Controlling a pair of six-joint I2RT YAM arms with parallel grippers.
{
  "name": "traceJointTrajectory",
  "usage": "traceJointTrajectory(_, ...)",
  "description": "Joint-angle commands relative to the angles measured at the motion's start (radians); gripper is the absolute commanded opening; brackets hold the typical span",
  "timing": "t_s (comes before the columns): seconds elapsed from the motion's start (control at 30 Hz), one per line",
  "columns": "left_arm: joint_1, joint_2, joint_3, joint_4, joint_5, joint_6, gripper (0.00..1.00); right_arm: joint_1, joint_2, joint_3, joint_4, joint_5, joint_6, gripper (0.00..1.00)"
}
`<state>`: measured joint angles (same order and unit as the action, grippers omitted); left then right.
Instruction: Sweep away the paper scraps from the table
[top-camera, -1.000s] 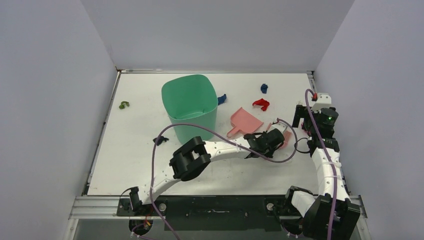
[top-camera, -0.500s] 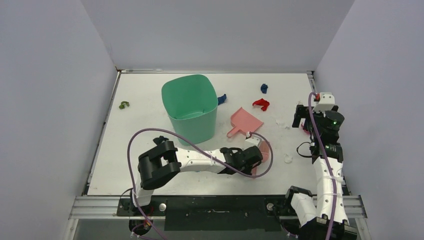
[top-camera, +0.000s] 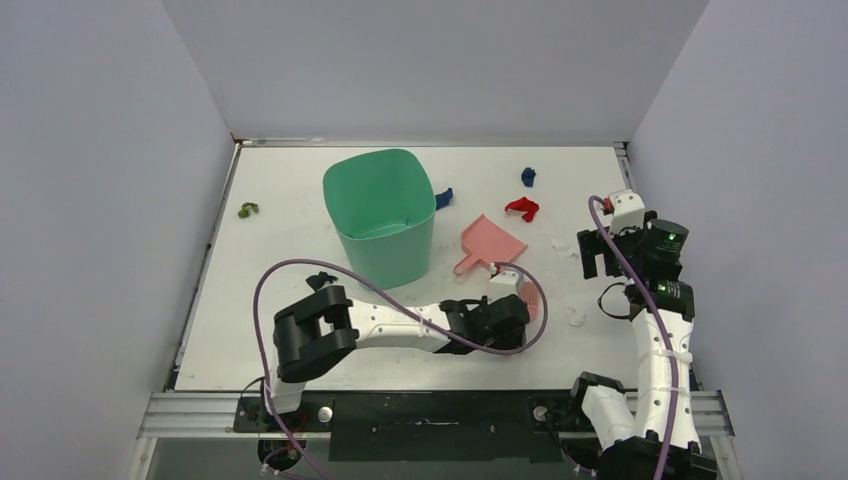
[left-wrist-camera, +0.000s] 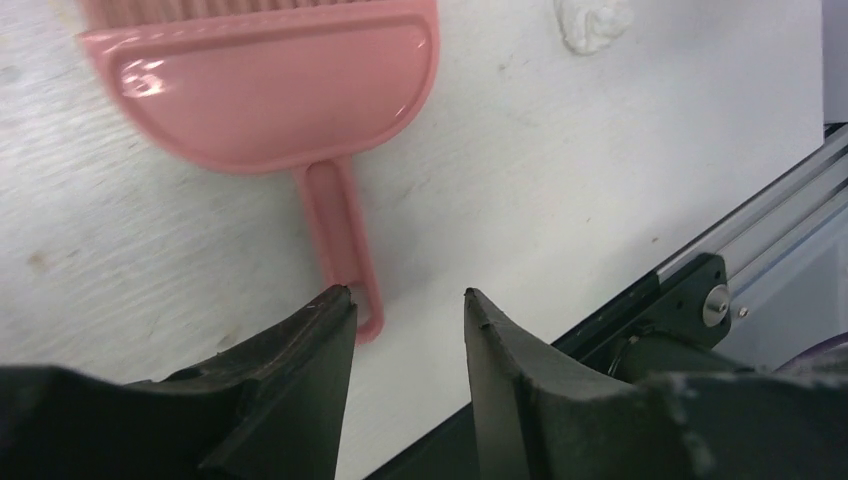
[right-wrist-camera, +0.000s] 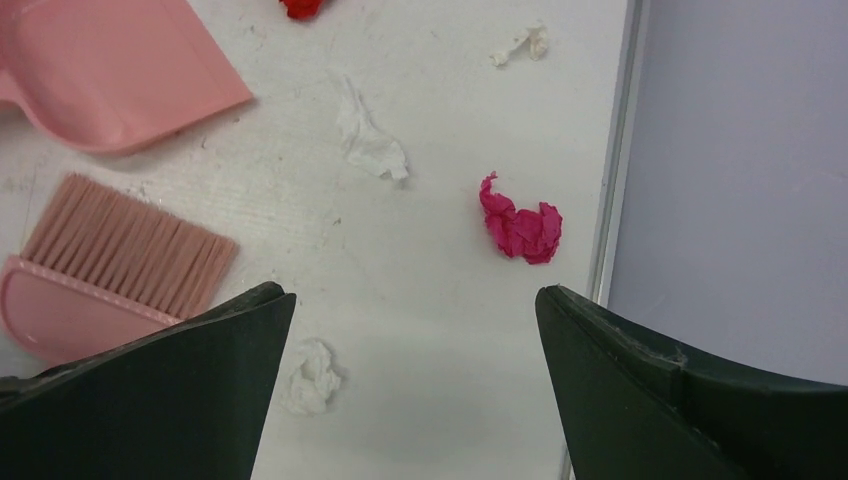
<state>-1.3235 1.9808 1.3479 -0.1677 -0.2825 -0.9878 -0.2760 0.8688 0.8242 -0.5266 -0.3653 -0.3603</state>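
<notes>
Paper scraps lie spread over the table (top-camera: 260, 300): an olive one (top-camera: 247, 210) at far left, a black one (top-camera: 320, 279), dark blue ones (top-camera: 444, 197) (top-camera: 528, 177) and a red one (top-camera: 521, 208) at the back. A magenta scrap (right-wrist-camera: 520, 225) sits by the right edge, with white bits (right-wrist-camera: 370, 145) (right-wrist-camera: 310, 375) nearby. My left gripper (left-wrist-camera: 405, 292) is open; the pink brush (left-wrist-camera: 270, 90) lies flat, its handle tip beside the left finger. My right gripper (right-wrist-camera: 410, 295) hangs wide open above the table, nothing in it.
A green bin (top-camera: 380, 215) stands at mid-back. The pink dustpan (top-camera: 490, 243) lies to its right, just beyond the brush (top-camera: 532, 300). The table's metal near edge (left-wrist-camera: 740, 240) is close to my left gripper. Grey walls enclose three sides.
My left arm pulled the brush toward the near edge, then its jaws opened and let go of the handle. My right gripper shifted slightly toward the near edge.
</notes>
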Motion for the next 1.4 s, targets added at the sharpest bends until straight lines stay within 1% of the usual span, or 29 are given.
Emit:
traceJointTrajectory(0.0,-0.008,-0.21,-0.1,-0.038,-0.073,0.099,0.44,-0.004,0.006,0.035,-0.132,-0.076,-0.244,0.97)
traceJointTrajectory(0.07,-0.012,-0.242,-0.091,-0.176,-0.116,0.144,0.46,-0.003,0.023,0.037,-0.173,-0.133,-0.301,0.94)
traceJointTrajectory(0.13,-0.026,-0.265,-0.076,-0.317,-0.182,0.174,0.46,0.003,0.037,0.039,-0.234,-0.239,-0.367,0.93)
traceJointTrajectory(0.17,-0.032,-0.281,-0.081,-0.356,-0.196,0.195,0.46,0.012,0.036,0.033,-0.27,-0.325,-0.421,0.93)
traceJointTrajectory(0.2,-0.043,-0.301,-0.093,-0.376,-0.212,0.219,0.46,0.028,0.03,0.015,-0.291,-0.363,-0.463,0.93)
traceJointTrajectory(0.27,-0.054,-0.352,-0.125,-0.4,-0.26,0.252,0.46,0.086,0.01,-0.036,-0.235,-0.363,-0.434,0.95)
traceJointTrajectory(0.33,-0.053,-0.412,-0.163,-0.441,-0.333,0.243,0.47,0.206,0.003,-0.082,-0.159,-0.308,-0.391,0.97)
traceJointTrajectory(0.43,-0.051,-0.518,-0.259,-0.422,-0.385,0.277,0.5,0.395,0.025,-0.125,-0.098,-0.188,-0.353,0.97)
traceJointTrajectory(0.5,-0.049,-0.608,-0.319,-0.379,-0.398,0.284,0.53,0.502,0.054,-0.146,-0.066,-0.105,-0.329,0.97)
traceJointTrajectory(0.6,-0.054,-0.721,-0.418,-0.281,-0.4,0.33,0.54,0.659,0.094,-0.16,-0.043,-0.047,-0.316,0.97)
traceJointTrajectory(0.7,-0.055,-0.806,-0.502,-0.197,-0.424,0.37,0.55,0.706,0.146,-0.16,-0.031,-0.068,-0.311,0.99)
traceJointTrajectory(0.77,-0.054,-0.835,-0.527,-0.174,-0.436,0.39,0.56,0.74,0.186,-0.164,-0.011,-0.047,-0.304,1.0)
traceJointTrajectory(0.83,-0.054,-0.842,-0.53,-0.178,-0.443,0.409,0.56,0.786,0.224,-0.179,0.023,0.009,-0.295,1.0)
traceJointTrajectory(0.93,-0.055,-0.837,-0.525,-0.183,-0.453,0.409,0.56,0.862,0.274,-0.205,0.096,0.134,-0.255,1.0)
traceJointTrajectory(1.07,-0.054,-0.835,-0.535,-0.156,-0.447,0.42,0.56,0.919,0.325,-0.223,0.154,0.193,-0.219,1.0)
traceJointTrajectory(1.17,-0.054,-0.83,-0.527,-0.15,-0.451,0.445,0.57,0.95,0.339,-0.244,0.171,0.255,-0.22,1.0)
traceJointTrajectory(1.33,-0.054,-0.835,-0.521,-0.153,-0.47,0.465,0.57,0.957,0.345,-0.304,0.183,0.398,-0.262,1.0)
traceJointTrajectory(1.37,-0.054,-0.837,-0.522,-0.151,-0.475,0.466,0.57,0.955,0.344,-0.313,0.185,0.427,-0.265,0.98)
